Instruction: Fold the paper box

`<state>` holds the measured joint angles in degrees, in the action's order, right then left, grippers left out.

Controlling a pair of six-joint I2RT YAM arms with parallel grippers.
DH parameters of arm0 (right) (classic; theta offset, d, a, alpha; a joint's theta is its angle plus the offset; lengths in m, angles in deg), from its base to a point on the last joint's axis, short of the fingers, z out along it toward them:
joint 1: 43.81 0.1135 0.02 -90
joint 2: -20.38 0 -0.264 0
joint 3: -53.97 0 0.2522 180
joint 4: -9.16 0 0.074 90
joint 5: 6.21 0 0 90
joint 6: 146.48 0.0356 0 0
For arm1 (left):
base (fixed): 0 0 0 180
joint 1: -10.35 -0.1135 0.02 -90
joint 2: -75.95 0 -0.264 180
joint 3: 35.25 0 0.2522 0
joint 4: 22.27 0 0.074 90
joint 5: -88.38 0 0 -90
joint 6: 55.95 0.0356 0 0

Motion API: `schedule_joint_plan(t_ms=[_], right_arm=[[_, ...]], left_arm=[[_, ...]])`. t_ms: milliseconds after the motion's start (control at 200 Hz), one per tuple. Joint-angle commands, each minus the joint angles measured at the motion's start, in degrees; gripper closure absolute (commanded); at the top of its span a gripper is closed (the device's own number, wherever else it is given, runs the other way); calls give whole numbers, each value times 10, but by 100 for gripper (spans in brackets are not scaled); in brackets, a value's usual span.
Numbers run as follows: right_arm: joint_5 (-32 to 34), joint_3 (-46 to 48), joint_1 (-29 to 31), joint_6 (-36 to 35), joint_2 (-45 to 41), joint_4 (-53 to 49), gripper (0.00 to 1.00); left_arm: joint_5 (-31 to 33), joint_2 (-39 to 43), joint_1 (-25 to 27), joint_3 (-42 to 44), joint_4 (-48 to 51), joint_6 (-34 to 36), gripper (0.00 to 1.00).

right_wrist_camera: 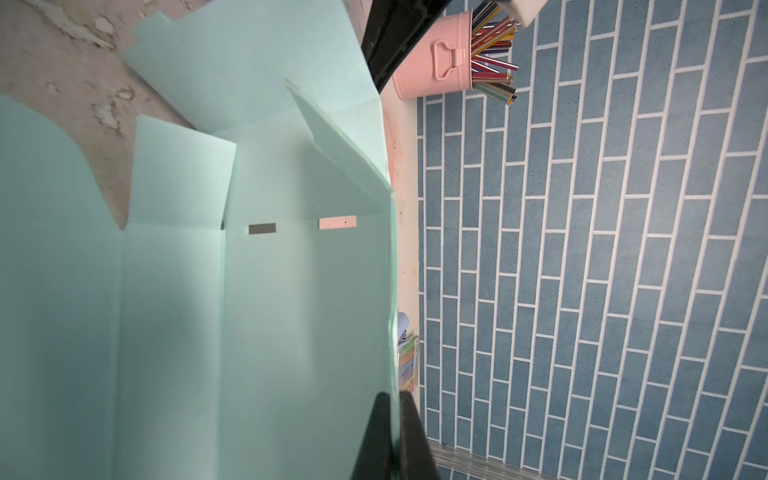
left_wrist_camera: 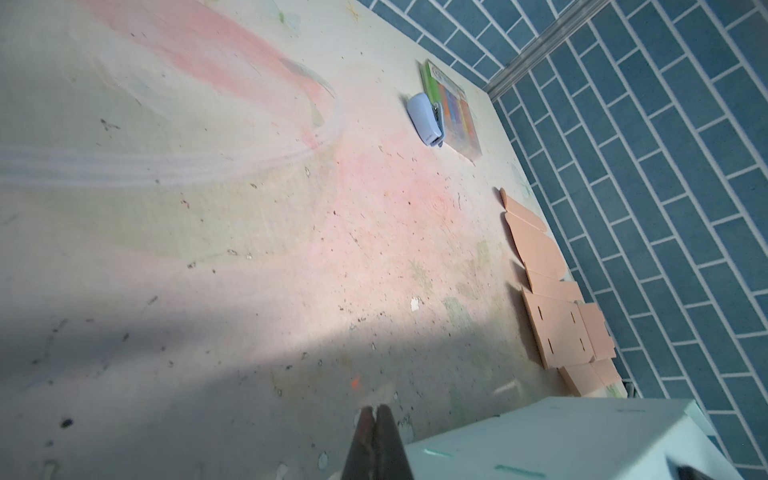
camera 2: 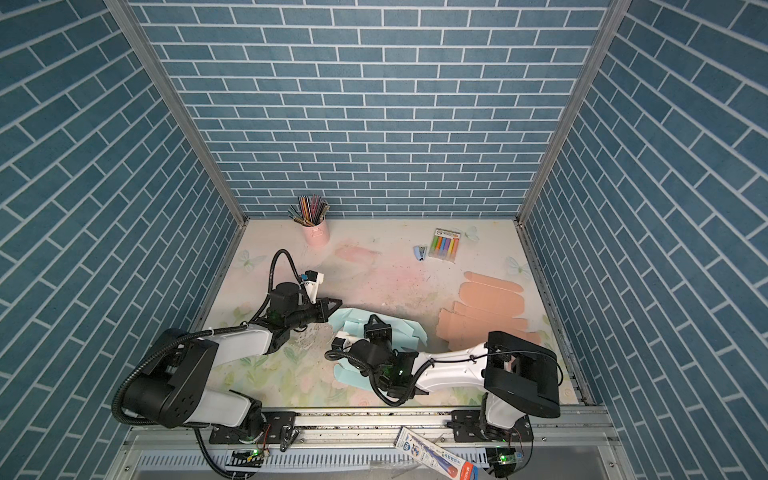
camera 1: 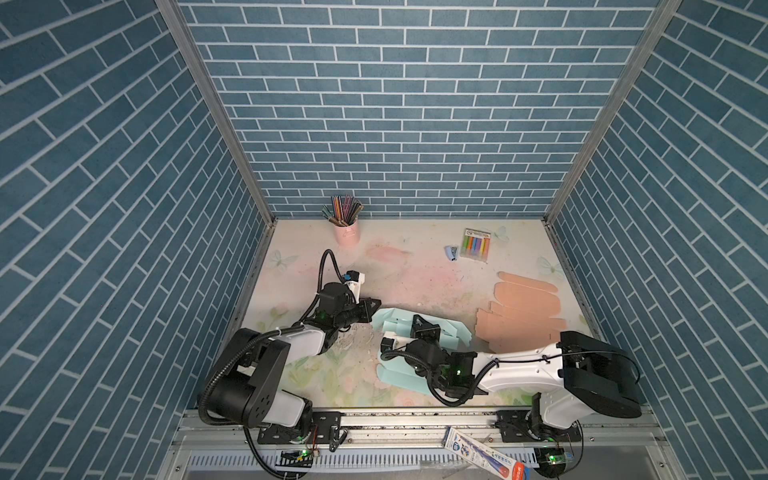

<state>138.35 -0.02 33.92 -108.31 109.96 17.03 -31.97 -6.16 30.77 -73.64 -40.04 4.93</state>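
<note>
The paper box point(camera 1: 451, 330) is a mint-green die-cut sheet, partly folded, lying mid-table in both top views point(camera 2: 347, 323). In the right wrist view one of its panels point(right_wrist_camera: 291, 311) stands upright, and my right gripper point(right_wrist_camera: 395, 397) is shut on that panel's edge. From above, that gripper point(camera 1: 417, 319) sits over the middle of the sheet. My left gripper point(camera 1: 376, 302) is shut and empty just beyond the sheet's left end. In the left wrist view its closed fingertips point(left_wrist_camera: 376, 411) hover over bare table beside a raised green panel point(left_wrist_camera: 561, 440).
Flat orange box blanks point(camera 1: 523, 311) lie to the right of the green sheet. A pink cup of pencils point(camera 1: 347, 232) stands at the back, with a stapler point(camera 1: 452, 252) and a marker pack point(camera 1: 476, 245) at the back right. Blue brick walls enclose three sides.
</note>
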Motion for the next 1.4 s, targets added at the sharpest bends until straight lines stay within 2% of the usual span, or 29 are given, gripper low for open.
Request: schedule_joint_plan(t_ms=[0, 500, 785, 1115, 1395], right_arm=[[-13, 7, -5, -27, 14, 23, 100], [-10, 39, -10, -89, 33, 127, 100], [-3, 52, -8, -118, 39, 175, 100], [2, 68, 7, -143, 49, 217, 100], [13, 73, 17, -159, 66, 235, 100]], left_arm=[[14, 26, 16, 13, 19, 16, 100], [30, 148, 48, 76, 70, 3, 100], [34, 170, 86, 102, 49, -11, 100], [66, 195, 125, 132, 59, 11, 100], [87, 184, 139, 149, 17, 46, 89]])
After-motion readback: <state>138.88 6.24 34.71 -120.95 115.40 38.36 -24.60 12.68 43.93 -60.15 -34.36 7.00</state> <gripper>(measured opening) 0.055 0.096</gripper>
